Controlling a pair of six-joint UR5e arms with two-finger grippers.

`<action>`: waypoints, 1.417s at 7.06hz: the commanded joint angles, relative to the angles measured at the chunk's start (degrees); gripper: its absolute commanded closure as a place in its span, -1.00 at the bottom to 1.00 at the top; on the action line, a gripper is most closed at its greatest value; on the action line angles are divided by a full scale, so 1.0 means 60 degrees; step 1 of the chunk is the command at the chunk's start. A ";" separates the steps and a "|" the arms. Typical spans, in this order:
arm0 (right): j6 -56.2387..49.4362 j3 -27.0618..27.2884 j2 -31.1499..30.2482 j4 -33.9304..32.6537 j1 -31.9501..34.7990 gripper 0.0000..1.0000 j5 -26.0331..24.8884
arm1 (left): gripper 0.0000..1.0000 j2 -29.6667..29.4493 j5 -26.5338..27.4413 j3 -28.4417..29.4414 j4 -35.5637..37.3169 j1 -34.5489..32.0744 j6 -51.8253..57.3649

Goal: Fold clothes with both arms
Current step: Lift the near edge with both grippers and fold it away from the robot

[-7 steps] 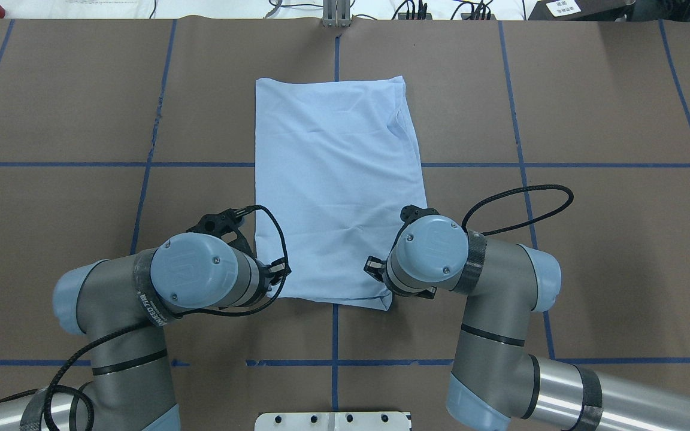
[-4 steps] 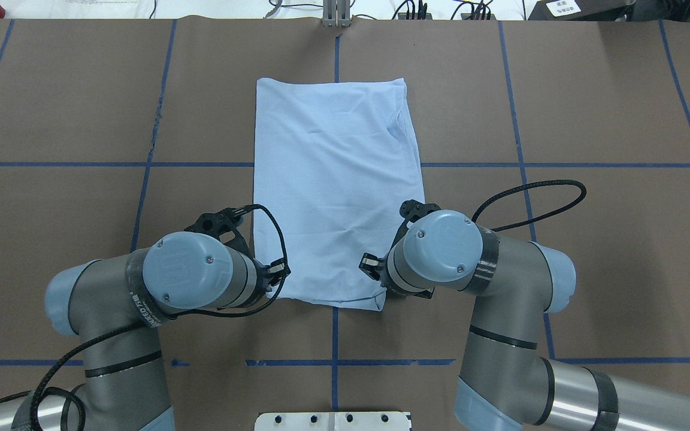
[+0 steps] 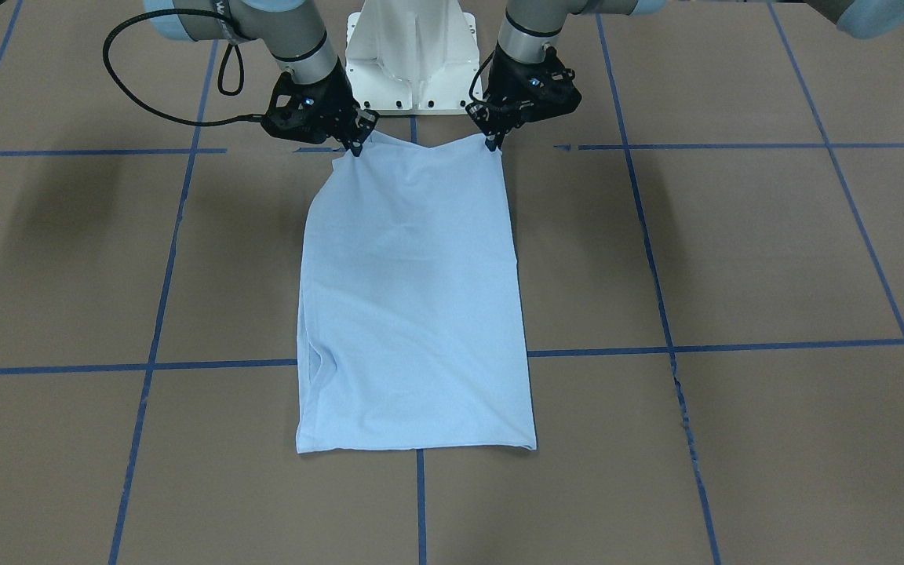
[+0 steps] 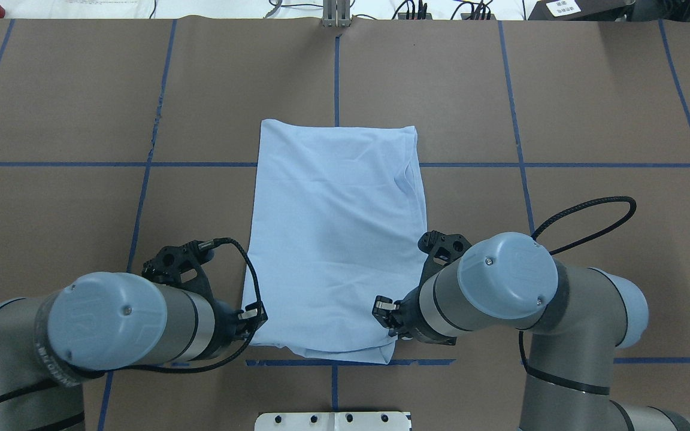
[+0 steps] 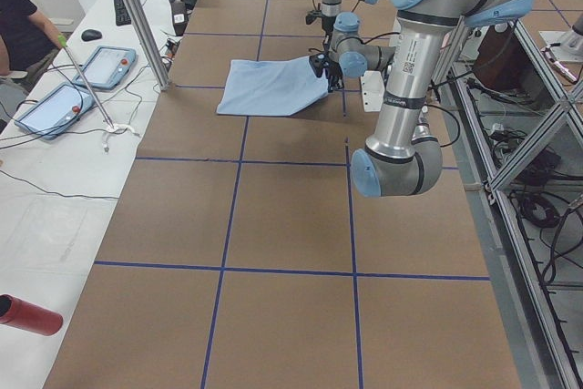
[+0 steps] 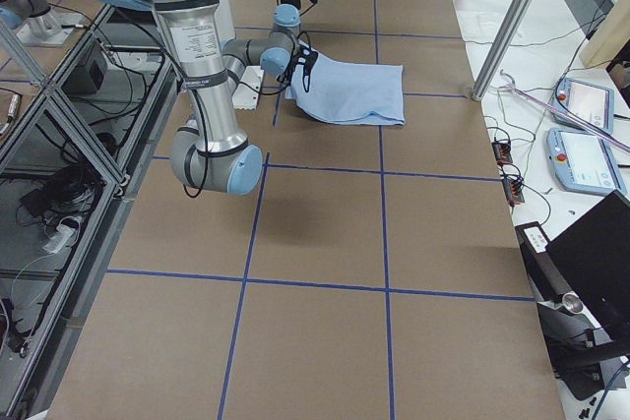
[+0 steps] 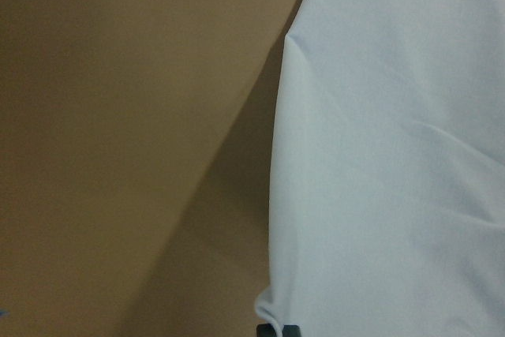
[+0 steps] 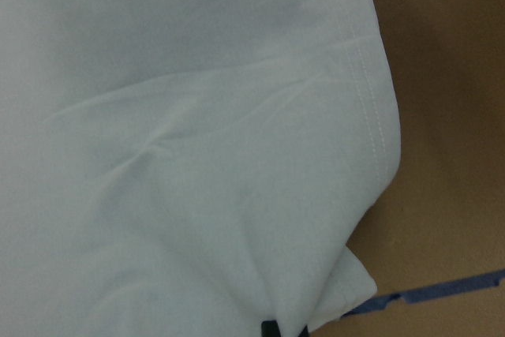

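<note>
From my station, the light blue T-shirt is folded into a long rectangle near the middle of the brown table. Its far end lies flat just beyond a blue tape line. The end nearest the white pedestal is raised off the surface by its two corners.

The left gripper has its fingers pressed together on the corner on its side, a thin pinch of cloth between the tips. The right gripper pinches the other corner the same way. In the front-facing view the hem dips slightly between the two.

Each wrist camera gives me mostly cloth over brown table. A sliver of dark fingertip shows at the bottom edge, touching the fabric, and likewise on the right.
</note>
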 commanded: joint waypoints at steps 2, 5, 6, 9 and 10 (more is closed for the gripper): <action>-0.0068 -0.0467 0.0416 0.0292 0.0200 1.00 -0.0097 | 1.00 -0.0849 -0.0022 0.0554 0.0277 0.0367 0.0067; -0.0345 -0.1782 0.1162 0.0279 0.1678 1.00 -0.0041 | 1.00 -0.1263 -0.0022 0.1755 -0.0601 -0.1340 0.1031; -0.0362 -0.2673 0.1746 0.0279 0.1958 1.00 0.0003 | 1.00 -0.1874 -0.0036 0.2777 -0.0893 -0.2000 0.1295; -0.0928 -0.5247 0.3180 0.1053 0.3478 1.00 0.0847 | 1.00 -0.3165 -0.0650 0.5808 -0.2530 -0.3700 0.2027; -0.1484 -0.6855 0.4087 0.1084 0.3949 1.00 0.1129 | 1.00 -0.3692 -0.0637 0.7429 -0.3464 -0.4227 0.2364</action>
